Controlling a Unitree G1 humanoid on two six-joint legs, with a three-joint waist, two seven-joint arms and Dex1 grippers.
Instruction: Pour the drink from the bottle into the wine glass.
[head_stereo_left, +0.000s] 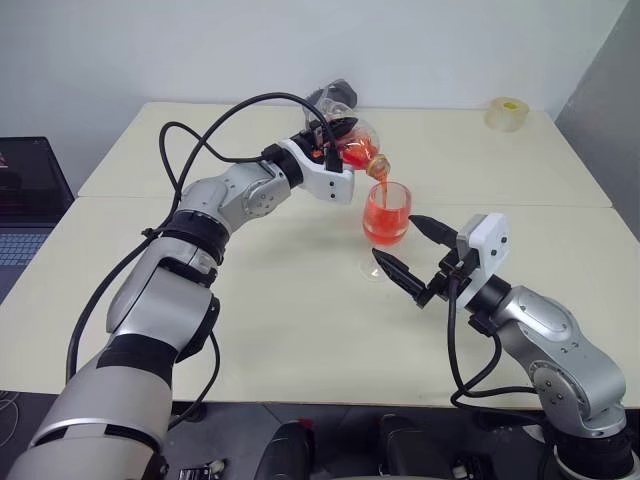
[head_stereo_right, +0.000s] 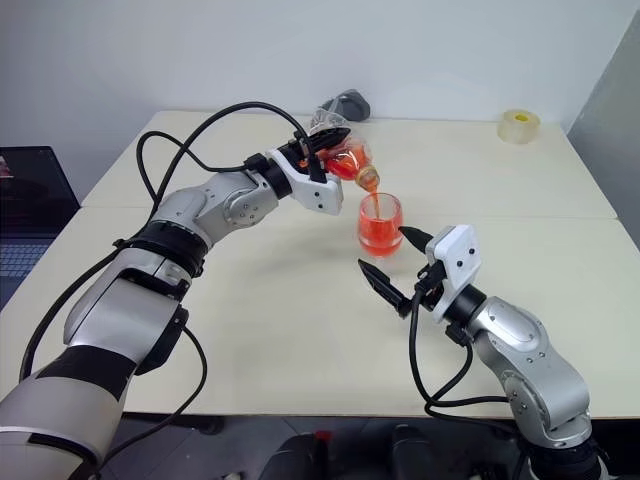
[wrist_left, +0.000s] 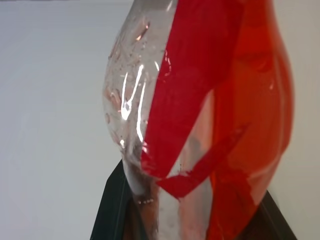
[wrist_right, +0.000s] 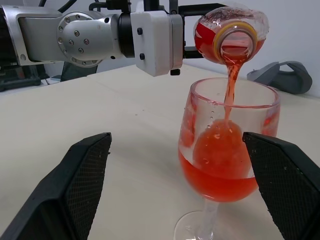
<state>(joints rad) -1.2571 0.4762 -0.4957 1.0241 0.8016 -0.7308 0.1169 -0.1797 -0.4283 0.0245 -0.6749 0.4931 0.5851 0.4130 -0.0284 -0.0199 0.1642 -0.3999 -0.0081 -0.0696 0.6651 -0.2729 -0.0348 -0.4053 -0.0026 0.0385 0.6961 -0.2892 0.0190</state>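
We have the bottle (head_stereo_left: 355, 150) tipped mouth-down over the wine glass (head_stereo_left: 386, 215), which stands on the tabletop (head_stereo_left: 300, 330) a little right of centre, and the drink (wrist_right: 231, 90) runs in a thin red stream into the bowl. The bottle is thin clear plastic; we judge it light, getting lighter as it empties, and soft enough to dent if squeezed hard, so the rounded body is the place to hold it, firmly but not crushingly. The glass looks fragile and top-heavy on its thin stem, more so as it fills; we would take it by the stem or low on the bowl, never shove the rim.

Our left pincer (head_stereo_left: 335, 140) is pinching the bottle around its body, fingers pressed in against the plastic. Our right pincer (head_stereo_left: 412, 255) is spread wide, one finger either side of the glass on its near side, close to the bowl and stem but holding nothing; we see gaps between fingers and glass.
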